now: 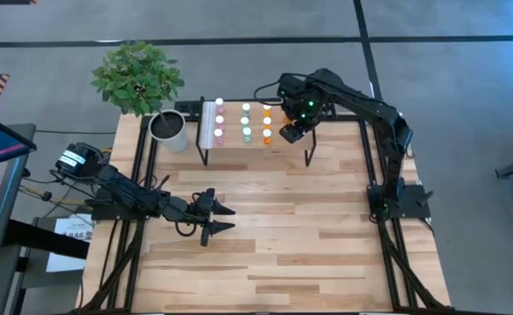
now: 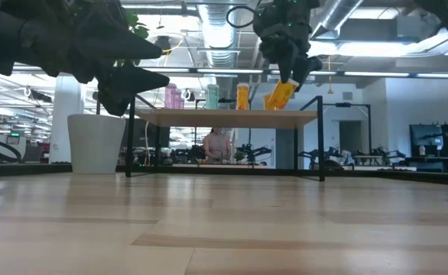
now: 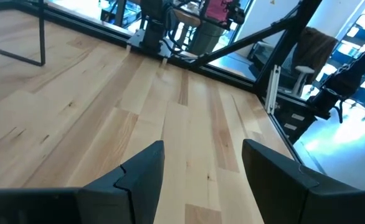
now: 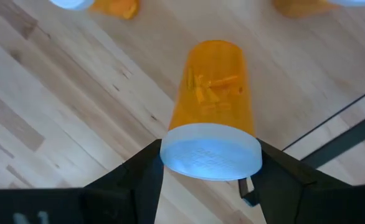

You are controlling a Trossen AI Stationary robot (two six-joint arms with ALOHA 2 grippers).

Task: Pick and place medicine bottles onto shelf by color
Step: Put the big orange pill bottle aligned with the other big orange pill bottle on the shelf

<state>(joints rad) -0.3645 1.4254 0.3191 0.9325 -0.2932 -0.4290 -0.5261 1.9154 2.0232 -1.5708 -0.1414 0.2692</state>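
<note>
The shelf (image 1: 235, 142) stands at the table's far side and carries rows of medicine bottles: pink (image 1: 220, 121), teal (image 1: 246, 121) and orange (image 1: 267, 114), all upright on their bases. My right gripper (image 1: 291, 133) hangs over the shelf's right end, shut on a larger orange medicine bottle (image 4: 213, 81) with a white cap. In the low view this bottle (image 2: 281, 95) tilts just above the shelf top (image 2: 224, 116). My left gripper (image 1: 217, 219) waits open over the table's left middle, nothing between its fingers (image 3: 142, 171). My right gripper pinches the orange bottle's white cap (image 4: 211, 152) between its two fingers, one on each side. The fingers come from above, pointing down. The bottle hangs below them, tilted; whether its bottom touches the shelf I cannot tell.
A grey-white plant pot (image 1: 169, 129) with a leafy plant stands left of the shelf. Two more orange bottles (image 4: 108, 6) stand close beside the held one. Black frame rails run along the table's left and right edges. Bare wood lies between the shelf and the near edge.
</note>
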